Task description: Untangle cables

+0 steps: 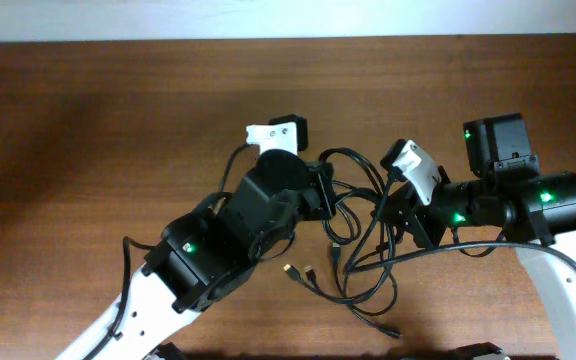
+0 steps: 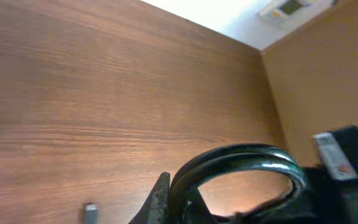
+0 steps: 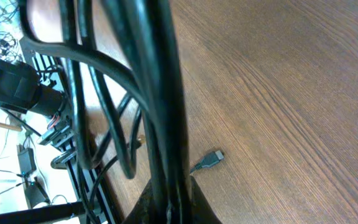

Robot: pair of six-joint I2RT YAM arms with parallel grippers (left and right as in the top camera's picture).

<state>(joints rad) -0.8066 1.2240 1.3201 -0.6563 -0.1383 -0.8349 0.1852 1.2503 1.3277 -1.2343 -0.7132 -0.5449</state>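
Note:
The cables [image 1: 356,240] hang as a tangle of thin black cords above the wooden table between my two arms. Loose plug ends hang near the front, one with a yellowish tip [image 1: 290,270] and another lower right [image 1: 393,332]. My left gripper [image 1: 325,197] is shut on a cable loop, which arches over its fingers in the left wrist view [image 2: 241,158]. My right gripper [image 1: 392,213] is shut on a bundle of cables [image 3: 166,124] that runs up from between its fingers [image 3: 174,202]. A small plug [image 3: 214,157] hangs above the table beside them.
The wooden table [image 1: 98,130] stretches to the left and back. Another small plug [image 2: 90,211] hangs above the wood in the left wrist view. A thicker black wire of the right arm [image 1: 468,250] crosses near the tangle. Equipment [image 3: 17,87] stands beyond the table edge.

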